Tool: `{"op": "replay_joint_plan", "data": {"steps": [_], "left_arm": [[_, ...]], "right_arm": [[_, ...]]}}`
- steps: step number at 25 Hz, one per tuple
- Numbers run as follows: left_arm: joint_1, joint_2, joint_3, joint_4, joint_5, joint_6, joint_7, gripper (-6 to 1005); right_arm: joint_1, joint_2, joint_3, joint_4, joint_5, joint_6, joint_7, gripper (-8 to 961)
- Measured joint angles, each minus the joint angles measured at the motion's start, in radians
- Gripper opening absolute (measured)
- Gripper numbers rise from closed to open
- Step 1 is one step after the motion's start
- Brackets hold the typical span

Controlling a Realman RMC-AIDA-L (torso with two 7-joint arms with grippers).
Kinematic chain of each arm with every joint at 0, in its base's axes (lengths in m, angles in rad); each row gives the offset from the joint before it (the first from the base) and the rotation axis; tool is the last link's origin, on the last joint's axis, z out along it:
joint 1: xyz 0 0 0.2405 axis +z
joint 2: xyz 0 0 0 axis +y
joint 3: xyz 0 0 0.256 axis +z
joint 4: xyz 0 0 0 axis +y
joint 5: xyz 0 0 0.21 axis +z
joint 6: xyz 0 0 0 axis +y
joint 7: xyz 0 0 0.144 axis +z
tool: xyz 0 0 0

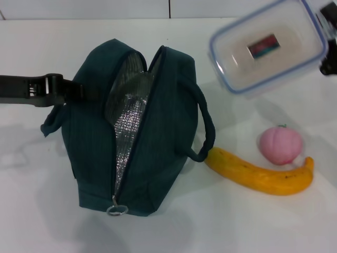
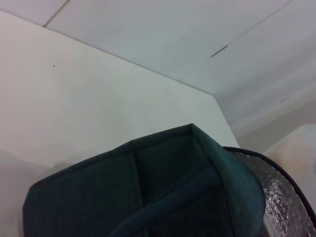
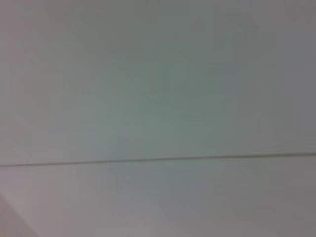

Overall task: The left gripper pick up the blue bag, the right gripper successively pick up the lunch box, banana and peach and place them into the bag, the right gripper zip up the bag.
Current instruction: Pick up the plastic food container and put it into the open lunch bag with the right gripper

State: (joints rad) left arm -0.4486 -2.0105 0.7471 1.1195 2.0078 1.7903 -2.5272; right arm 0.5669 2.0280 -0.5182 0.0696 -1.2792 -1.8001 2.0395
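Two grippers logged: left gripper [image 1: 79, 92] fingers clenched on blue bag [image 1: 158, 158] handle; right gripper [image 1: 329, 31] carries lunch box [image 1: 268, 47], my head view only; grip unreadable.

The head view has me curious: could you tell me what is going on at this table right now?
The left gripper is at the blue bag, clamping its left side by a handle. The bag lies unzipped, foil lining showing. The lunch box is lifted above the table, up right of the bag; the right gripper shows only as a dark sliver at the box's far edge, so its grip cannot be confirmed. The banana and peach lie on the table to the bag's right.
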Motion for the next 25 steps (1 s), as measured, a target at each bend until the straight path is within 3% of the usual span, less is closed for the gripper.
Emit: {"op": "replay_joint_plan", "data": {"steps": [14,25], "left_arm": [[-0.072,-0.001,0.027,-0.047,0.024,0.000,0.001,31],[-0.078,0.000,0.032,-0.050,0.024,-0.027,0.018,32]], "right_arm": [[0.263,0.000,-0.002,0.047,-0.003,0.017,-0.019,167],[0.284,0.000,-0.014,0.041,-0.124,0.212,-0.077,177]]}}
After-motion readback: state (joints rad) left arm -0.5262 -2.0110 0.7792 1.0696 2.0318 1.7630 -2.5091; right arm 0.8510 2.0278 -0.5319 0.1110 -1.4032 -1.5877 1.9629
